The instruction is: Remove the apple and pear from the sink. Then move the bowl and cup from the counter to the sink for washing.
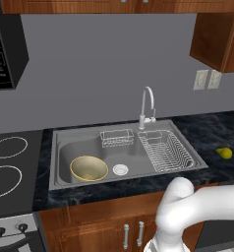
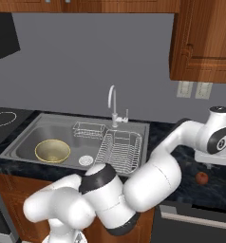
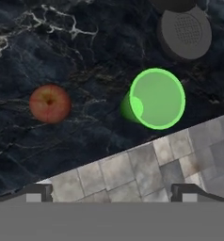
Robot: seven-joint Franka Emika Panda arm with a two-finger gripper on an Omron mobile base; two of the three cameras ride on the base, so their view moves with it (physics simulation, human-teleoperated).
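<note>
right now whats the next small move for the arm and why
Probably lower the open pincer onto the cup and close on it. The bowl already sits in the sink, the apple and pear lie on the counter, and the cup stands there right below the hand, so it looks like the last thing left.

Stove (image 1: 8,165) with white ring burners sits far left, two outlets (image 1: 207,79) on the grey wall – wood cabinets (image 2: 203,40) overhead, tiled floor (image 3: 147,169) below.
</note>
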